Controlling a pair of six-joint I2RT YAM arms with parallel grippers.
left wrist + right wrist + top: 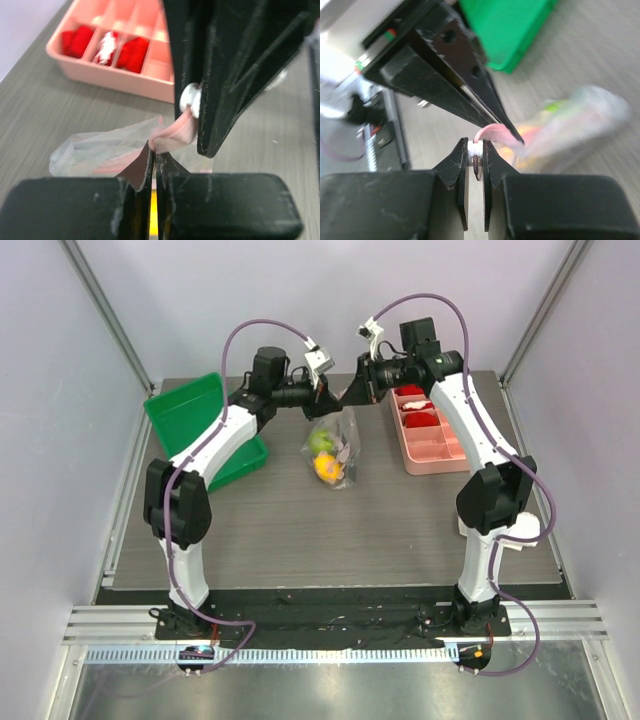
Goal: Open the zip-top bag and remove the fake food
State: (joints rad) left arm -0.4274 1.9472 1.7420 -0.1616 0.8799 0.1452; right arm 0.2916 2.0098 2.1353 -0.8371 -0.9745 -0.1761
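The clear zip-top bag hangs by its mouth between my two grippers, its bottom at the table. Inside it are the lime green fruit and the yellow-orange fruit. My left gripper is shut on the pink zip strip; it also shows in its own wrist view. My right gripper is shut on the white zip slider at the strip's end, tip to tip with the left fingers. The bag looks blurred in the right wrist view.
A pink compartment tray with red-and-white toy pieces stands at the back right; it also shows in the left wrist view. A green bin sits at the back left and shows in the right wrist view.
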